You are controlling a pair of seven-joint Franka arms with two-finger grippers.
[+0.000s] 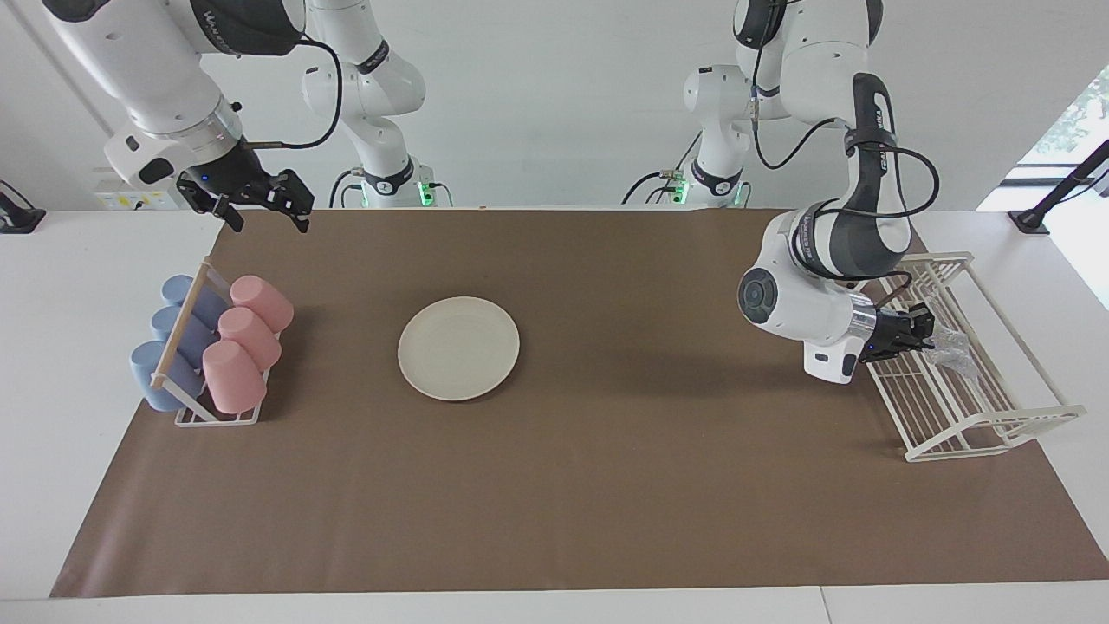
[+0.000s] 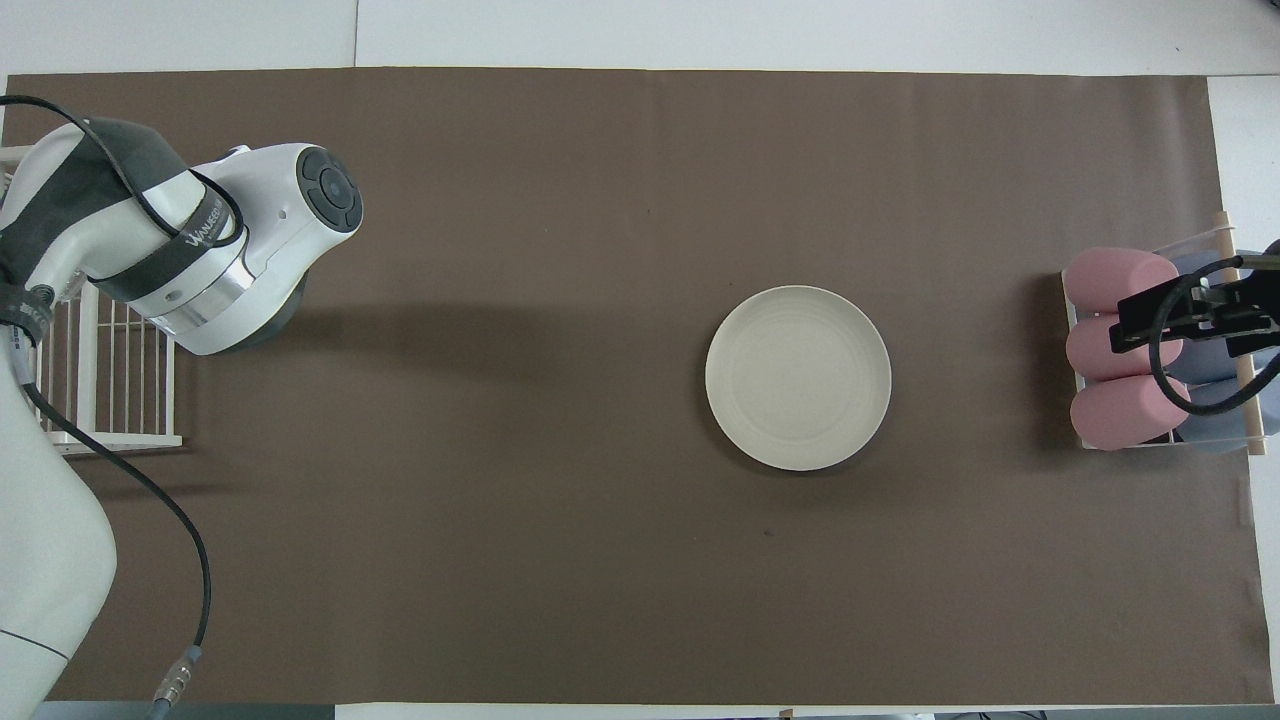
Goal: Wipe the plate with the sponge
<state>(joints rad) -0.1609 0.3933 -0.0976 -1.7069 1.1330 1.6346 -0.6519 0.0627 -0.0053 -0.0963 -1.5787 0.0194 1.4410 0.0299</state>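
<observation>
While left jaws meet sponge, rack surrounds both.

Open mat around plate.

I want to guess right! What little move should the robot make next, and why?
Probably open the left gripper and let go of the sponge. The gripper is at the sponge in the wire rack, and the plate lies bare mid-table. The right gripper waits.

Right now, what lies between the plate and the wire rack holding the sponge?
Only bare brown mat separates plate from wire rack; both views show it.
</observation>
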